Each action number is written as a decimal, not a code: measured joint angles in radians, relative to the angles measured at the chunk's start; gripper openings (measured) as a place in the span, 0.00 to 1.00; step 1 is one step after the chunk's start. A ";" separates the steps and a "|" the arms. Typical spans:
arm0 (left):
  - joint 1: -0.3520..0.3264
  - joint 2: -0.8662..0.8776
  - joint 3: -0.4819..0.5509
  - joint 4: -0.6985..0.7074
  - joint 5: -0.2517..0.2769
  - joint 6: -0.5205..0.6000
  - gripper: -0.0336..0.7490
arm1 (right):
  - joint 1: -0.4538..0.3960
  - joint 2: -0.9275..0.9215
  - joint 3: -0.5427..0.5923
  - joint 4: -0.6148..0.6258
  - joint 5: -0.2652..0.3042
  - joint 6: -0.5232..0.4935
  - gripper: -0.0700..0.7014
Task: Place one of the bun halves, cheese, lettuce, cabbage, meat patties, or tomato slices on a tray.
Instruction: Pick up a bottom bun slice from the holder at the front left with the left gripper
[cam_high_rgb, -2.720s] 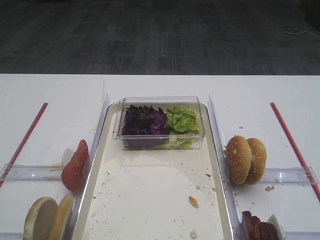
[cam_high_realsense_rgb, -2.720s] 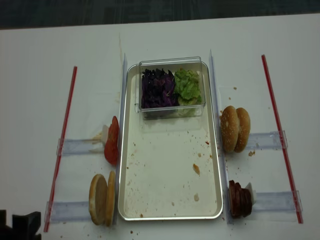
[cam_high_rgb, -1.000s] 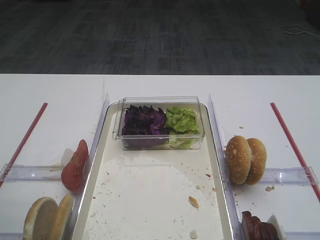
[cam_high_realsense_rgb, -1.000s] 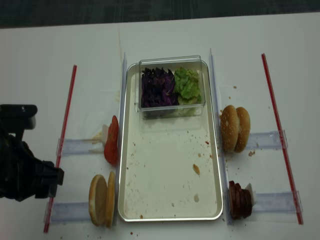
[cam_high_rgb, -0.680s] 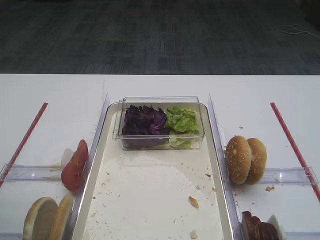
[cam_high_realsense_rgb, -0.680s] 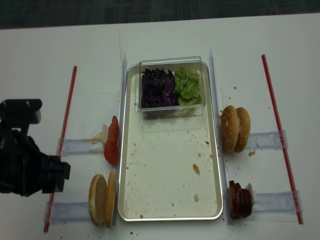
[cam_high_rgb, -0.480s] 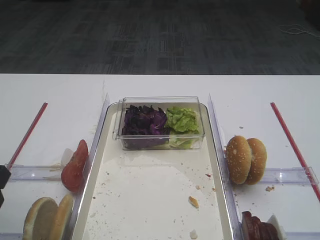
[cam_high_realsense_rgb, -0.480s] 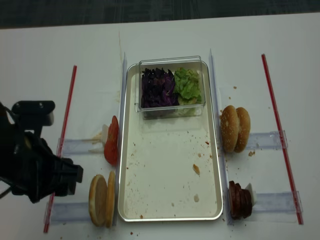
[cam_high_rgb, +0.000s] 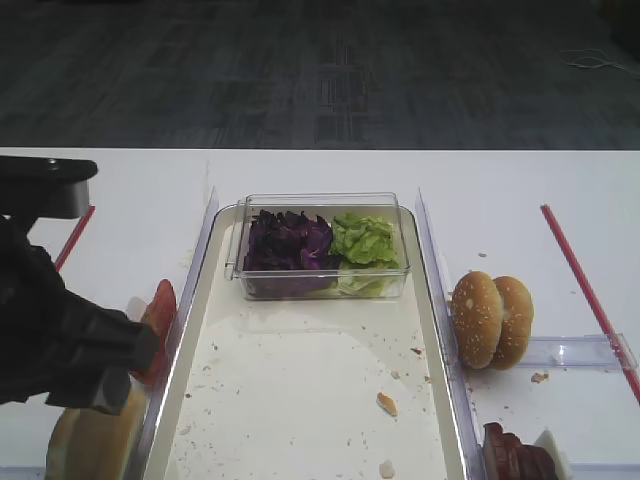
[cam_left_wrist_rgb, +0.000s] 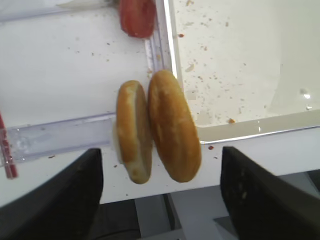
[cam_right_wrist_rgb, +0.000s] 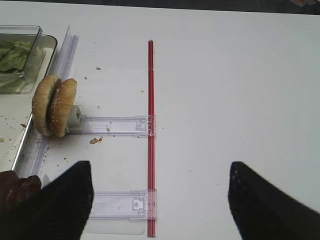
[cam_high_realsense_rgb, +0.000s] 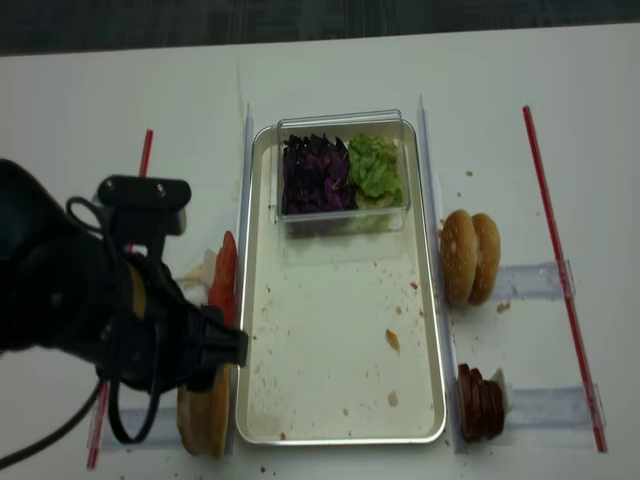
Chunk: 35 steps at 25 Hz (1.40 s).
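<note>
Left gripper (cam_left_wrist_rgb: 160, 172) now over bun halves (cam_left_wrist_rgb: 159, 131)

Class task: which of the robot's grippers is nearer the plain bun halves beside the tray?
Left. The left gripper hovers open directly over the plain bun halves; the right gripper is across the tray, over bare table.

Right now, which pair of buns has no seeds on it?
The plain bun halves standing on edge left of the tray, under the open left gripper. The buns right of the tray are sesame-seeded.
</note>
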 joint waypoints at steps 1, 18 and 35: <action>-0.025 0.009 -0.002 0.002 0.000 -0.013 0.67 | 0.000 0.000 0.000 0.000 0.000 0.000 0.86; -0.141 0.141 -0.007 0.010 -0.078 -0.136 0.67 | 0.000 0.000 0.000 0.000 -0.002 0.000 0.86; -0.141 0.319 -0.009 0.053 -0.094 -0.166 0.67 | 0.000 0.000 0.000 0.000 -0.002 0.000 0.86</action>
